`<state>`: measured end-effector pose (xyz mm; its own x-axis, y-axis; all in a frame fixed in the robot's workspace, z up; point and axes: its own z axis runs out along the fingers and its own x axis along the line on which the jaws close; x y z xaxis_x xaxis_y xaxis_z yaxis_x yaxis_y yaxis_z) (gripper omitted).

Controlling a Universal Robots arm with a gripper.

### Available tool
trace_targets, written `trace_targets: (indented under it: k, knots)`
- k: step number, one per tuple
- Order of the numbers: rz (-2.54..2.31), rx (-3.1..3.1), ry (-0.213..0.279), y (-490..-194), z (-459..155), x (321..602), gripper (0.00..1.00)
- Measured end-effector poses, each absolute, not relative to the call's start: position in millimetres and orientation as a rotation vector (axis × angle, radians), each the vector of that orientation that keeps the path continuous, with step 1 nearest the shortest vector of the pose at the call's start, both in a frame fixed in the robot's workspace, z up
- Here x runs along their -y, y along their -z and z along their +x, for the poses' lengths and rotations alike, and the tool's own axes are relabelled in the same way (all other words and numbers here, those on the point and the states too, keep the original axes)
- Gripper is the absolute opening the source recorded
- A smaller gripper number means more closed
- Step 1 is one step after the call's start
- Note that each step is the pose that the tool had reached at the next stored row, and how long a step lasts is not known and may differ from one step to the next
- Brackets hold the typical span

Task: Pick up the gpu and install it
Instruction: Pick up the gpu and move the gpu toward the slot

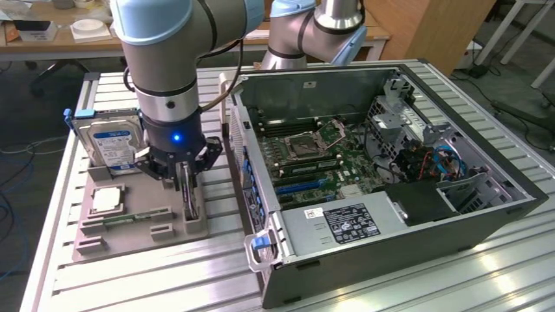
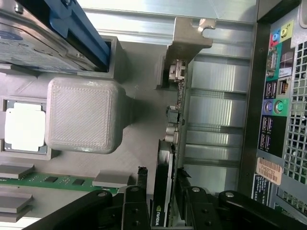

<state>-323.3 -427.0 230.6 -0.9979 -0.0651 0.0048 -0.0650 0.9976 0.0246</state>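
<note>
The gpu (image 1: 187,198) stands on edge in a slot of the grey holder tray (image 1: 130,237), a thin dark card with a silvery bracket (image 2: 187,38) at one end. My gripper (image 1: 184,174) comes straight down over it. In the wrist view the gpu (image 2: 173,120) runs edge-on between the black fingers (image 2: 134,206), which press against its two faces; the gripper (image 2: 163,207) is shut on the card. The card still sits in its slot. The open computer case (image 1: 390,162) lies at the exterior view's right, its motherboard with blue slots (image 1: 299,185) exposed.
On the tray a hard drive (image 1: 108,143) stands upright just behind the gripper, with a processor (image 1: 108,198) lying flat and a green memory stick (image 1: 139,216) standing on edge nearby. A grey block (image 2: 84,115) rises beside the card. The case's rear panel (image 2: 276,96) is close alongside.
</note>
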Motion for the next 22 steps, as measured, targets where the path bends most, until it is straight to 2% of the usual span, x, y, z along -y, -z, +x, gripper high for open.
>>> trace_targets:
  k: [10,11,12,22]
  knots:
    - [0.102,3.134,0.037,-230.1,-322.7,427.1,0.36]
    - [0.102,3.134,0.037,-230.1,-322.7,427.1,0.35]
    - [0.102,3.134,0.037,-230.1,-322.7,427.1,0.28]
    - [0.102,3.134,0.034,-229.9,-322.7,427.1,0.28]
